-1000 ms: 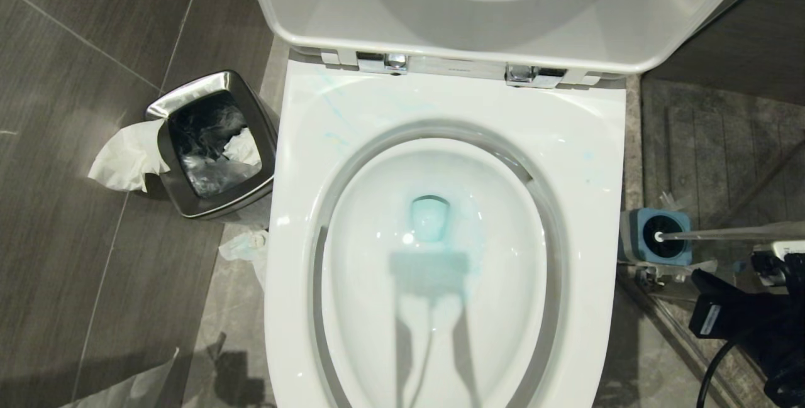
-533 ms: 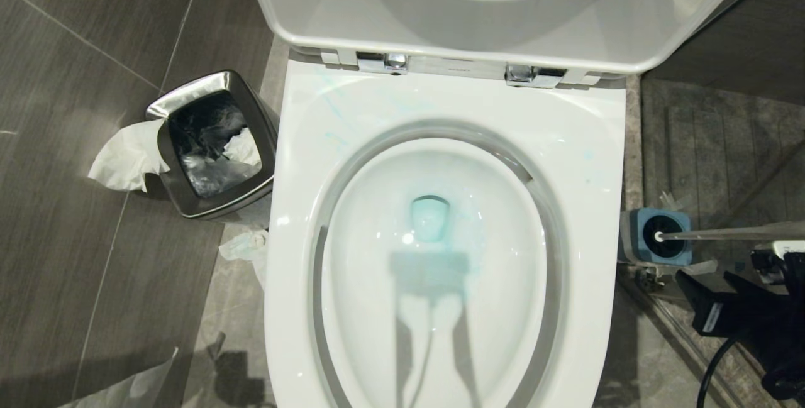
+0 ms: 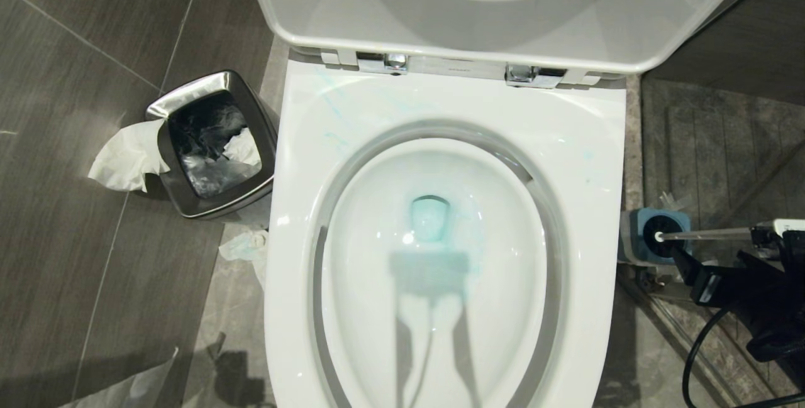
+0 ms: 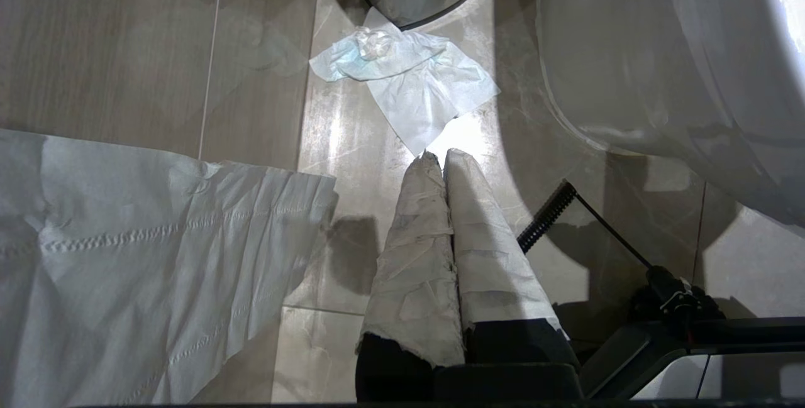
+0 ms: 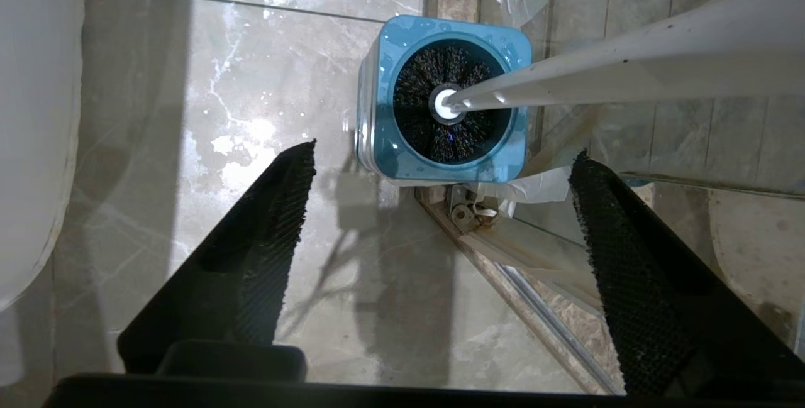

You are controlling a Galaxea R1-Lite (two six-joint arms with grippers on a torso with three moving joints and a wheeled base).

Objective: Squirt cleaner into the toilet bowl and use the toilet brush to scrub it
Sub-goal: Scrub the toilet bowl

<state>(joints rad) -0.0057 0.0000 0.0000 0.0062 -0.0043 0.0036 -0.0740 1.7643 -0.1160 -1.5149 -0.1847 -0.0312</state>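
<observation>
Right gripper (image 5: 440, 188) sits low beside the toilet, jaws spread wide with nothing between them, just short of the brush (image 5: 449, 103). The brush is parked in its blue holder (image 5: 377, 112) on the floor, black bristles down inside, white handle leaning out past one jaw. Left gripper (image 4: 440, 159) is pressed together, pointing at a tissue (image 4: 415, 81) on the tiles. Further off, the bowl (image 3: 503, 257) has turquoise cleaner (image 3: 429, 216) pooled at the drain, bin (image 3: 207, 144) on its left.
</observation>
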